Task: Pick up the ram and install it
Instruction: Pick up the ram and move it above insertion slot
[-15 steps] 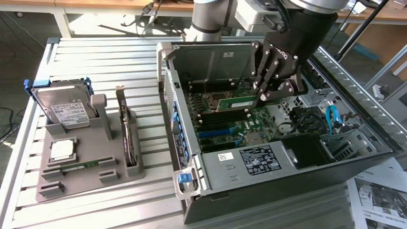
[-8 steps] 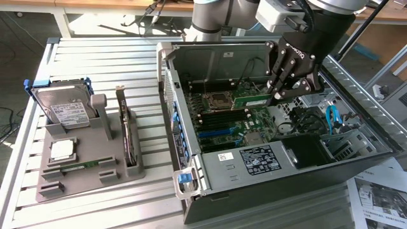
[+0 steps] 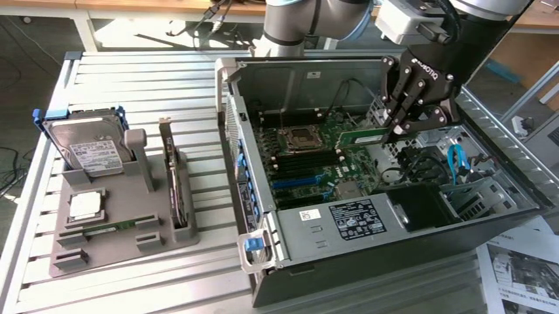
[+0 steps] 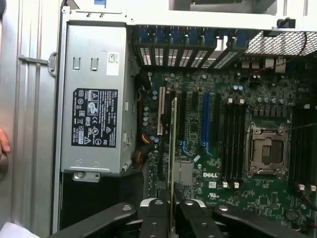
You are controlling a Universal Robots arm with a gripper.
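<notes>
- The claw [image 3: 395,131] is black jointed metal, with "ROBOTIQ" in white on its body.
- The board [image 4: 237,198] is dark green and reads "DELL" in white beside a row of long black slots. One slot [image 4: 205,116] is blue plastic.
- The power supply [image 4: 94,99] is a grey sheet-metal box. Its black label [image 4: 94,117] carries white symbols and print too fine to read, and a small white barcode sticker sits near it.
- The socket [image 3: 302,137] is a square, shiny metal frame on the board.
- The case [image 3: 288,78] is grey steel and lies open on a ribbed metal table [image 3: 131,78].
- The ram [image 3: 362,137] is a thin, narrow green stick, and the claw is clamped on it. In the wrist view the fingers [image 4: 154,218] press against its two flat faces, and the stick shows edge-on.
- The ram is inside the case over the board, just to the exterior view's right of the socket. I cannot tell whether it touches the board.
- A matte grey tray [image 3: 114,252] sits on the table at the exterior view's left.
- The tray holds an upright hard drive [image 3: 83,150] with a white label I cannot read, a flat silver chip [image 3: 88,204], and a dark card [image 3: 175,186] standing on edge.
- A printed paper [image 3: 524,268] lies near, at the exterior view's right.
</notes>
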